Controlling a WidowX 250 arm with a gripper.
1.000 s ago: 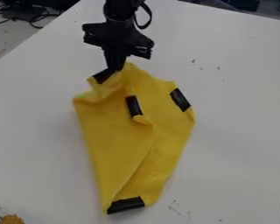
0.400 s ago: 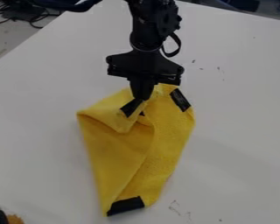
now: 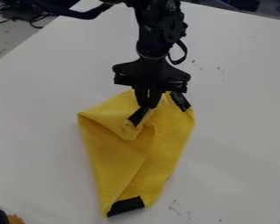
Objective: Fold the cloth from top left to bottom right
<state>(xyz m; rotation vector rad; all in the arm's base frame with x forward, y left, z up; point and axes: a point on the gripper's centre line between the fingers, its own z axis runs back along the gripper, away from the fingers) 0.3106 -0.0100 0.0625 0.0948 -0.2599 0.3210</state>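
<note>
Black arm [image 3: 160, 33] partly beyond the top edge, orange object [image 3: 15, 219] partly beyond the bottom.

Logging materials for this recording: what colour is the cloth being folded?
Yellow; the cloth shows in the camera view.

White table [image 3: 236, 144] with dark marks [image 3: 175, 207], cables [image 3: 36, 26] upper left, orange item [image 3: 14, 219] lower left

Free tabletop [image 3: 242, 135] either side of cloth [image 3: 110, 157]
</note>
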